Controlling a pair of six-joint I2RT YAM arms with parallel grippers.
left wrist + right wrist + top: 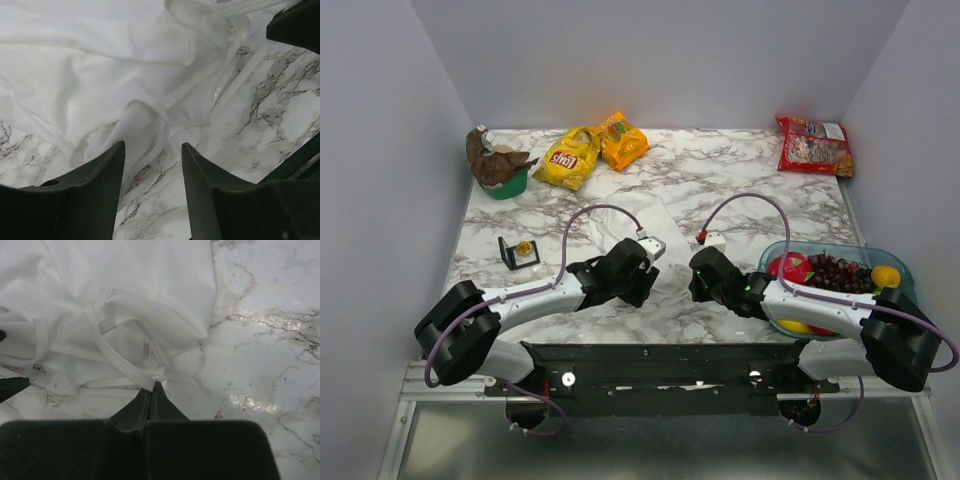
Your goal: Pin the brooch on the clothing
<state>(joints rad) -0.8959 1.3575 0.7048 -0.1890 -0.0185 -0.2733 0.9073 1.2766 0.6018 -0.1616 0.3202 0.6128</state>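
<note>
Garment prep. Right tool [154, 385] pinched shut on hem of crumpled white cloth garment [125, 285]; left tool [152, 149] part-open, empty, over fold. Tiny round gold brooch [524, 247] sits in black square frame [508, 254], well apart. Next, likely: left closes on cloth.

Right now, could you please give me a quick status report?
Left gripper open over white garment. Right gripper shut at its hem. Brooch at small black frame, left of garment.

Open marble [720, 170] lies behind the clothing [100, 75]; fruit bowl [820, 246] blocks right.
</note>
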